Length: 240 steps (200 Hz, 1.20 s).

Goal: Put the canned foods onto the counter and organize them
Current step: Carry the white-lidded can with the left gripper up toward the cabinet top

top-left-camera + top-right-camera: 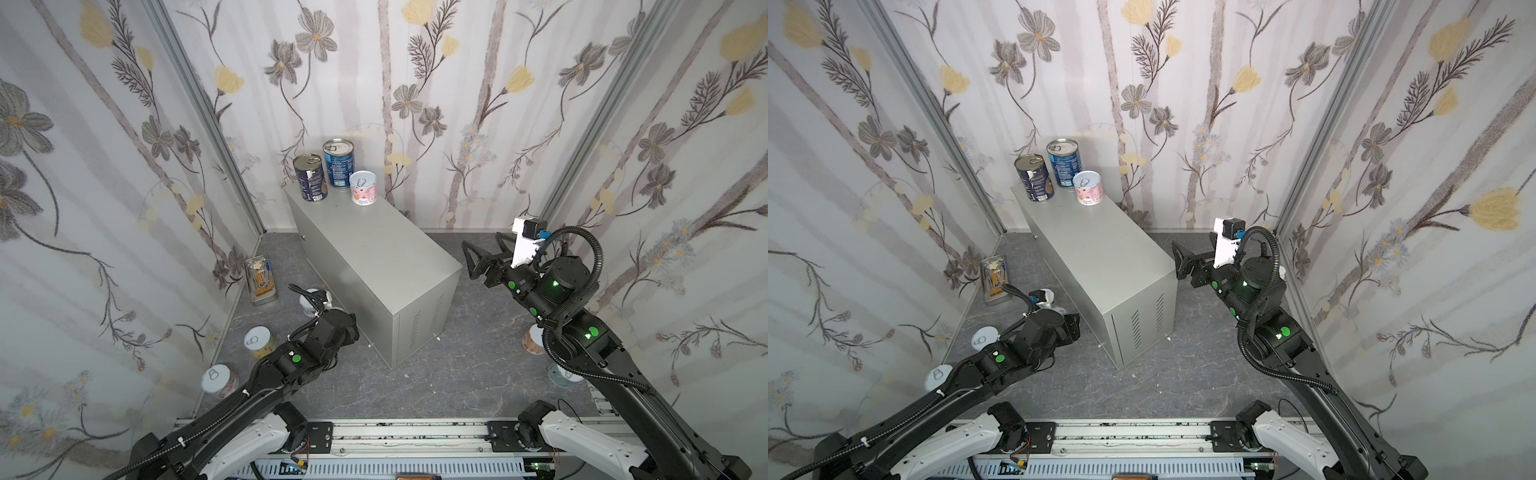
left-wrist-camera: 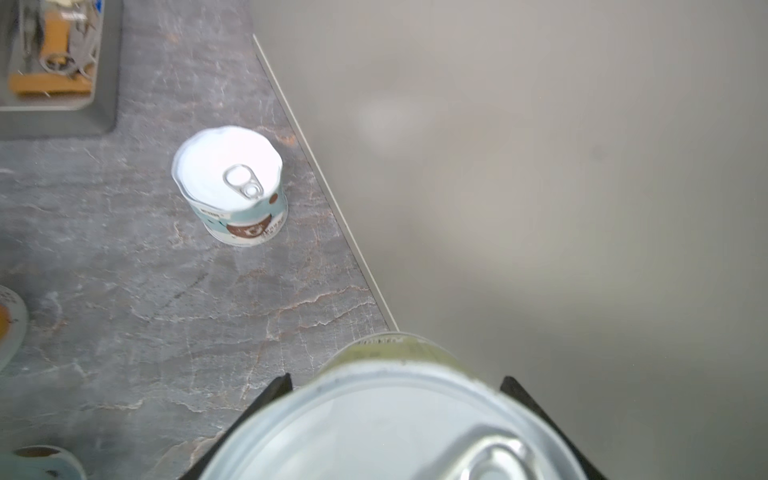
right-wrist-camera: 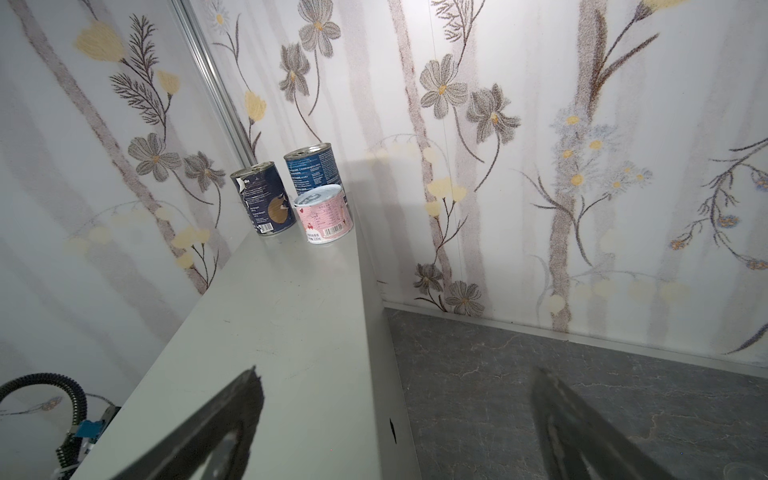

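In the left wrist view my left gripper (image 2: 395,380) is shut on a short can with an olive label (image 2: 386,419), held close beside the counter's side wall (image 2: 540,166); in both top views the wrist hides this grip. The counter (image 1: 374,257) (image 1: 1100,249) carries two tall dark blue cans (image 1: 309,176) (image 1: 338,162) and a short pink can (image 1: 363,187) at its far end. On the floor just beyond the held can stands a teal-labelled can (image 2: 232,183) (image 1: 308,301). My right gripper (image 1: 484,245) (image 3: 397,374) is open and empty, level with the counter's right edge.
More short cans stand on the floor: two at the left (image 1: 259,340) (image 1: 218,380) and two by the right arm (image 1: 534,338) (image 1: 561,374). A metal tray of tools (image 1: 262,278) (image 2: 50,54) lies by the left wall. Flowered walls enclose the floor (image 1: 436,374).
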### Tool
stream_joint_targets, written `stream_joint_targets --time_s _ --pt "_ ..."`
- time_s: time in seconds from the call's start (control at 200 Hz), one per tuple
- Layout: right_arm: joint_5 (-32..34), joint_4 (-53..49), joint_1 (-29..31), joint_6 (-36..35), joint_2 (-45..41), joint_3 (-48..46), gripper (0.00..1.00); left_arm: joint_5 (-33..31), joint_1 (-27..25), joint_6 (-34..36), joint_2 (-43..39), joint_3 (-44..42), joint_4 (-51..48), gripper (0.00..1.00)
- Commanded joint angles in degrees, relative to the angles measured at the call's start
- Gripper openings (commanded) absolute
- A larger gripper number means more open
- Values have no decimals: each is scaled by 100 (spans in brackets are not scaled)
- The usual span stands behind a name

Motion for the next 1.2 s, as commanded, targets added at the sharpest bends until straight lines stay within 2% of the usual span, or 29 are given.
stream_joint_targets --time_s 0.0,0.16,0.445,0.894,1.194 --pt "58 61 -9 48 -24 51 100 -443 -1 283 -277 286 -483 58" --pt "36 -14 -9 87 -92 22 100 -719 -1 608 -452 817 -910 58" --pt "-121 -139 -9 235 -64 -116 100 -568 12 1353 -142 2269 -1279 59" --pt "-201 -90 -6 308 -140 -261 99 -700 264 2443 1230 4495 -1254 61" --pt "-247 -56 -13 289 -158 -466 99 10 946 2866 2073 5438 -860 61"
